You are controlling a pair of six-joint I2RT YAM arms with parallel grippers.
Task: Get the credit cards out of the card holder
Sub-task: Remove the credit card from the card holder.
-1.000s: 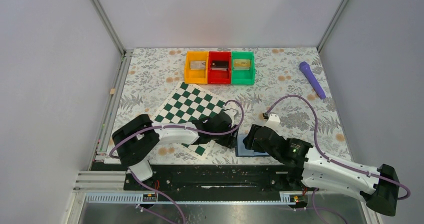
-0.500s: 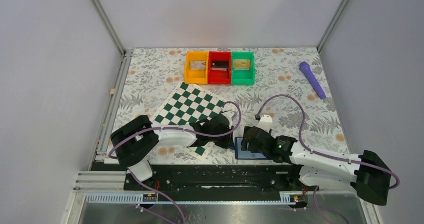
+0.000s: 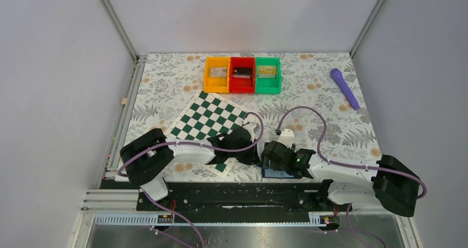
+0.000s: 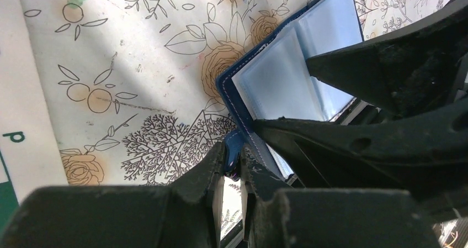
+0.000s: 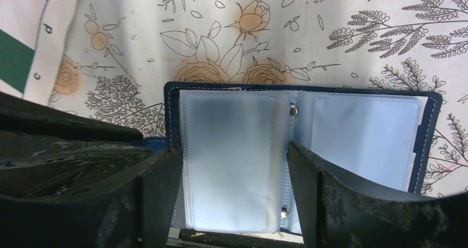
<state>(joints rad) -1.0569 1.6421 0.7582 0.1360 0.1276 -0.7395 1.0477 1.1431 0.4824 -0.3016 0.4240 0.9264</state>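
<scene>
At the near edge of the table [image 3: 165, 82], between the two arms, the card holder [image 5: 309, 121] lies open and flat on the floral cloth, inner side up. The left gripper [image 4: 232, 159] is clamped on the blue cover at its left edge, pinning it. The right gripper [image 5: 232, 154] stands spread wide, holding nothing, one finger on each side of the left-hand page. The clear sleeves [image 5: 364, 137] look pale and frosted, and we can make out no card in the pages that face us; anything tucked deeper we cannot tell. We judge the holder light and limp. Its plastic pages are soft and slick and would buckle under a pinch, while the stitched cover is firmer, so the cover edge is the right place to hold it down. A card would be thin, stiff and smooth, best taken by whichever short edge shows at a pocket mouth and drawn out along the pocket; pulled sideways, it would likely drag the whole wallet. Beyond the arms the chessboard [image 3: 207, 121] lies at an angle. Farther back the orange bin [image 3: 215, 88], red bin [image 3: 242, 89] and green bin [image 3: 267, 89] stand in a row, touching, and what we take for one of the credit cards [image 3: 266, 70], tan-gold, lies in the green one. A purple wand [image 3: 344, 88] rests far right.
</scene>
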